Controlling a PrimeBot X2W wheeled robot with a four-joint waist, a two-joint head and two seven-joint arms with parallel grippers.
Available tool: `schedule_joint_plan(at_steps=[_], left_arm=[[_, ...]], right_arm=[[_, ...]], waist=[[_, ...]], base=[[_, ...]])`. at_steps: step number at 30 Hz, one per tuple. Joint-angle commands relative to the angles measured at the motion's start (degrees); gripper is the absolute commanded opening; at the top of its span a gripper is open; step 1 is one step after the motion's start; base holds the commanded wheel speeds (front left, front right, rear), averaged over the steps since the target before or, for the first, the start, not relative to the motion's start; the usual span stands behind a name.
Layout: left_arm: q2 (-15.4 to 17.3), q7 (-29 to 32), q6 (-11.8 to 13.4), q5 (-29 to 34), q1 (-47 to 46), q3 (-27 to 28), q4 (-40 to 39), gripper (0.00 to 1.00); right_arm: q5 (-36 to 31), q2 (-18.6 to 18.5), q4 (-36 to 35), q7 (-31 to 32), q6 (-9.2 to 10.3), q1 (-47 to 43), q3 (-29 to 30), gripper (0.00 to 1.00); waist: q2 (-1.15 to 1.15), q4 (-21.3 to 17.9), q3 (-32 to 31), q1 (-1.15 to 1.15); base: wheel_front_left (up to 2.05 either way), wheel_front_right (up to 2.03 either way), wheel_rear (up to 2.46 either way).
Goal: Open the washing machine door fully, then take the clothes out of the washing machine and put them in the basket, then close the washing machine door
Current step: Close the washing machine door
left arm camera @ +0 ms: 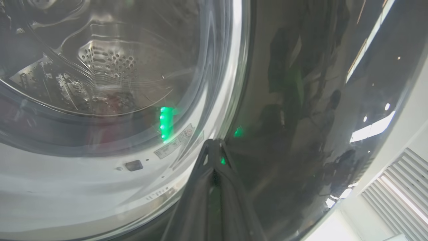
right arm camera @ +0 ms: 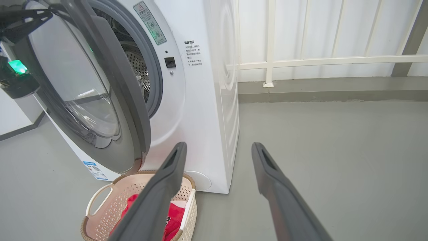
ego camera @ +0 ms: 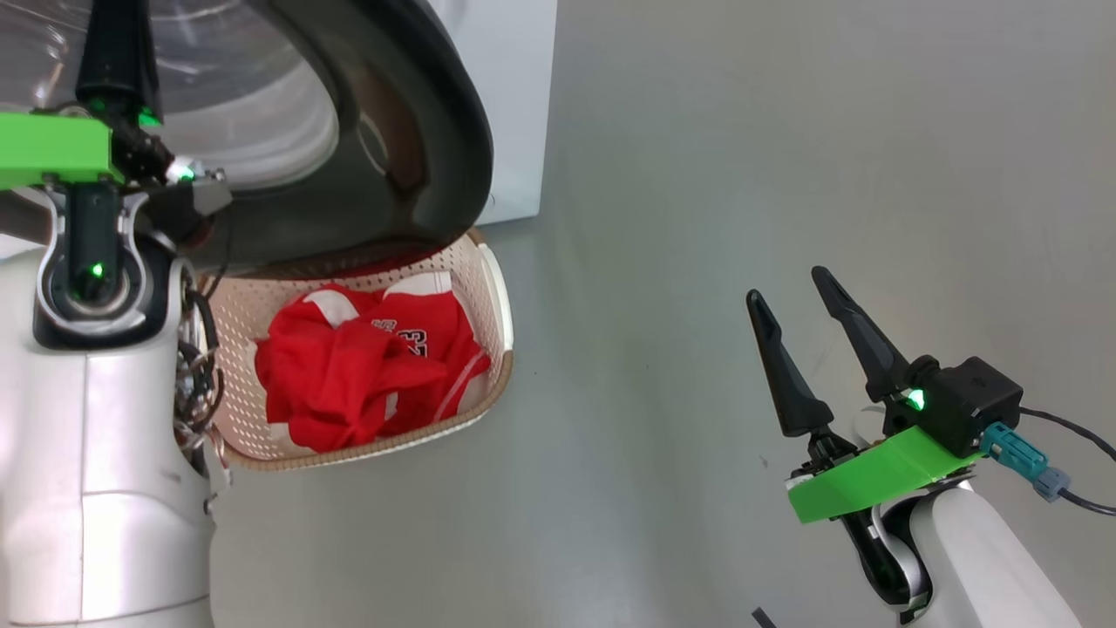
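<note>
**Spotter:** What worries you most from here?

**Operator:** Biggest first. On the machine point(right arm camera: 200, 117), the latch sits at about three o'clock of the opening. I judge a weak push leaves the door point(right arm camera: 83, 90) resting unlatched. The door hangs partly open, its black rim out over the basket point(right arm camera: 113, 214).

**Spotter:** Does it clear the basket?

**Operator:** Barely. In my right wrist view the door's lowest edge, at six o'clock, sits just above the basket's far rim. If it catches there, it could drag the basket or stall the swing.

**Spotter:** And the clothes?

**Operator:** The clothes point(ego camera: 357, 366) lie inside the basket, at nine o'clock in my head view, so I don't expect a snag. But I see a reddish smear through the glass in my left wrist view. I can't tell whether it's a reflection or a garment left in the drum. If it's a garment, I'd be shutting the door too soon.

**Spotter:** Hands?

**Operator:** My left gripper point(left arm camera: 214, 143) is pinched fully closed with nothing in it. Its tips are at the door's outer face where glass meets rim, touching as far as I can tell. That face is glossy and curved, so the tips may skid off. My right gripper point(ego camera: 786, 284) stands wide apart and empty at four o'clock, well clear of the door.
</note>
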State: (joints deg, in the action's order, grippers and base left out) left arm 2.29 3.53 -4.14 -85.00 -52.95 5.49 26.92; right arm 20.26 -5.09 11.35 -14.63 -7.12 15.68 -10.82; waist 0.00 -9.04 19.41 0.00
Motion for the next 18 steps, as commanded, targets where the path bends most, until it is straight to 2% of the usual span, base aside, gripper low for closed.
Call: schedule_joint_plan(at_steps=[1, 2, 3, 11, 14, 17, 18], left_arm=[[1.46, 0.82, -1.58, -0.80, 0.11, 0.77, -2.21, 0.16], [1.44, 1.01, -1.79, -0.84, 0.98, 0.66, -2.71, 0.96], [1.43, 1.17, -1.96, -0.69, 2.01, 0.44, -3.28, 1.00], [1.66, 1.16, -2.46, 0.04, 12.28, 0.09, -7.73, 1.00], [2.68, -0.80, -2.90, 2.75, 16.23, -0.15, -9.94, 1.00], [4.93, -4.24, -3.18, 9.04, 20.72, -1.89, -11.96, 1.00], [4.93, -4.24, -3.18, 9.04, 20.72, -1.89, -11.96, 1.00]], right_arm=[[0.00, -0.17, -1.14, -0.37, -0.36, 0.02, -1.27, 1.00], [0.01, -0.22, -1.09, -0.37, -0.36, -0.21, -1.17, 1.00], [0.02, -0.27, -0.98, -0.37, -0.36, -0.47, -1.02, 1.00], [-0.36, -0.40, -0.87, -0.37, -0.36, -2.32, -0.24, 1.00], [-0.60, -0.36, -0.81, -0.37, -0.36, -2.92, -0.30, 1.00], [-0.59, -0.32, -0.91, -0.37, -0.36, -3.49, -0.32, 1.00], [-0.59, -0.32, -0.91, -0.37, -0.36, -3.49, -0.32, 1.00]], waist=[[0.00, 0.43, -1.17, 0.00], [0.00, 0.62, -1.69, 0.00], [0.00, 0.85, -2.25, 0.00], [0.00, 2.79, -6.95, 0.00], [0.00, 3.27, -8.30, 0.00], [0.00, 3.64, -9.55, 0.00], [0.00, 3.64, -9.55, 0.00]], base=[[0.00, 0.00, 0.00], [0.00, 0.00, 0.00], [0.00, 0.00, 0.00], [0.00, 0.00, 0.00], [0.00, 0.00, 0.00], [0.00, 0.00, 0.00], [0.00, 0.00, 0.00]])
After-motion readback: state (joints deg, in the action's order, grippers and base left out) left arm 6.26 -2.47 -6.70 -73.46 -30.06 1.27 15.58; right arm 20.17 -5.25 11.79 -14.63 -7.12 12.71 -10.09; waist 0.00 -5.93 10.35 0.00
